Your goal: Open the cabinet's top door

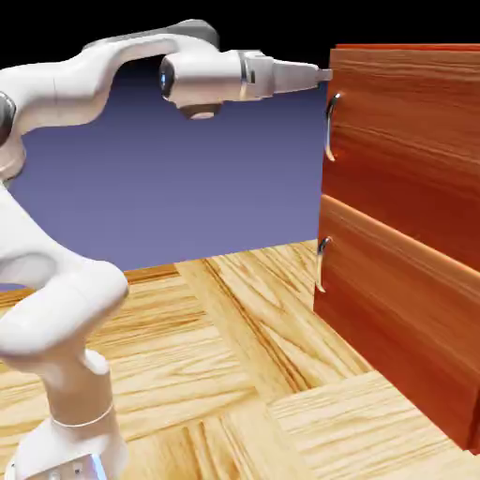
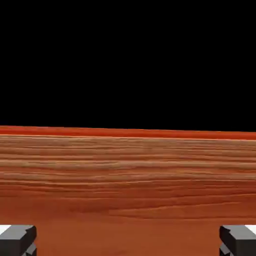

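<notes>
Clearly, the tool (image 1: 325,75) has its fingers spread wide with nothing between them, pointed at the upper edge of the top door (image 1: 408,141) on the cabinet (image 1: 398,381). The door's silver handle (image 1: 331,127), a curved bar whose long axis runs upright, lies below the fingertips in the exterior view, near them. That drop is probably what the coming move turns on: lower the tool, then line it up with the bar. The fingertips look very close to the wood, so backing off slightly first seems wise. Left of the handle, space appears open for approach.
</notes>
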You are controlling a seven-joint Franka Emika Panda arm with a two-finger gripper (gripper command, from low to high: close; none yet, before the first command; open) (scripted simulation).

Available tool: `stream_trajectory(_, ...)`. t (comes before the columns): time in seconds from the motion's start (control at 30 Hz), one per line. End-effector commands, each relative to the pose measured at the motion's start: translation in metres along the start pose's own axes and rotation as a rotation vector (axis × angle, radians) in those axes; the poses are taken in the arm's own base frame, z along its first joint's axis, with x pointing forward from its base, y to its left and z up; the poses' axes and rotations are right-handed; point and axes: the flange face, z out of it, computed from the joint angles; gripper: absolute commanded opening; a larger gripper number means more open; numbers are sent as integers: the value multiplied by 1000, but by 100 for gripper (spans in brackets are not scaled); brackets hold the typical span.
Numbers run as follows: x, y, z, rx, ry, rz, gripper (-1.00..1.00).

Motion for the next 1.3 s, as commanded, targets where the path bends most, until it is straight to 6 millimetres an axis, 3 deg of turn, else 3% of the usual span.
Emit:
stream_trajectory(0.0, -6, -3, 2, 6, 3, 0, 0)
stream_trajectory(0.33, -87, -22, 30, 40, -1, 2, 0)
stream_trajectory(0.7, -201, -17, 72, 29, -71, 28, 0)
stream_trajectory(0.73, -201, -17, 72, 29, -71, 28, 0)
stream_trajectory(0.93, -204, -19, 122, 29, -71, 28, 0)
stream_trajectory(0.97, -204, -19, 122, 29, -71, 28, -100)
stream_trajectory(1.27, -188, -4, 70, 106, -144, 29, -100)
